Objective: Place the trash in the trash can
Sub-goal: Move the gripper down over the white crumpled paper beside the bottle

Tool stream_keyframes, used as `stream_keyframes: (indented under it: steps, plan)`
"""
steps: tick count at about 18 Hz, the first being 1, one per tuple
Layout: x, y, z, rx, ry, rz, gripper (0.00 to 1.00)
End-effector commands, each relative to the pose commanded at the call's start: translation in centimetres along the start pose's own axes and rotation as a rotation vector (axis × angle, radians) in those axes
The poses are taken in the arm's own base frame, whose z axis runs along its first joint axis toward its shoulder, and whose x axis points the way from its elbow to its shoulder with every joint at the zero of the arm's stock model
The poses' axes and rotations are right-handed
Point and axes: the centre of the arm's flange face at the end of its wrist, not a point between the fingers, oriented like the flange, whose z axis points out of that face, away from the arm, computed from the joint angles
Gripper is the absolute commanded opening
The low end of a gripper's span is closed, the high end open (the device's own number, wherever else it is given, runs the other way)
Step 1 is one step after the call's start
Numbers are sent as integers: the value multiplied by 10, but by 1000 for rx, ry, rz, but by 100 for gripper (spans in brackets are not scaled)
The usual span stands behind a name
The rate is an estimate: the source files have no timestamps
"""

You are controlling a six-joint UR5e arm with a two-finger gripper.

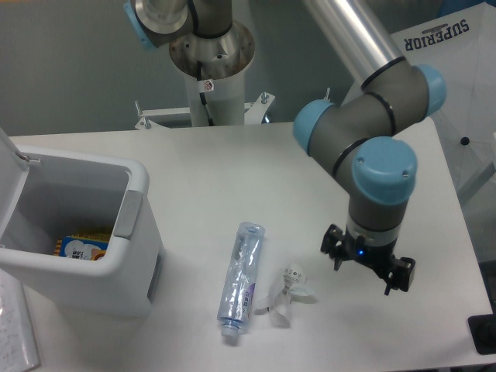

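1. In the fixed camera view, neither piece of trash is sitting in the trash can (pixel 132 232) yet: the flattened clear plastic bottle (pixel 241 280) and the small crumpled wrapper (pixel 287 294) are both lying on the tabletop (pixel 256 170), so the whole job appears to be waiting.
2. The bin is standing at the left with its lid (pixel 9 186) hanging open; a yellow-and-blue packet (pixel 80 246) is resting inside it.
3. The gripper (pixel 366 262) is hovering to the right of the wrapper, near it but not touching, with the bottle lying further left, just beside the wrapper.
4. The jaws are standing apart and holding nothing, though the arm's wrist is partly hiding them, so I am judging this from the two dark tips showing.
5. Picking up, carrying and dropping are all remaining for both items.
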Motion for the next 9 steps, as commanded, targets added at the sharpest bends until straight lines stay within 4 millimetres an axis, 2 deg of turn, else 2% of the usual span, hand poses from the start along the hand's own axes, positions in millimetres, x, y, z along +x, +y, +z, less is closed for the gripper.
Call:
stream_keyframes:
  steps: [2,4,6,9]
  plan:
    - [23,-15,7,-3,18,-16,100]
    - [42,-19,15,-16,39,-23,100]
    - [61,-11,28,-45,66,-14,100]
    - [71,1,39,-69,94,-9,100]
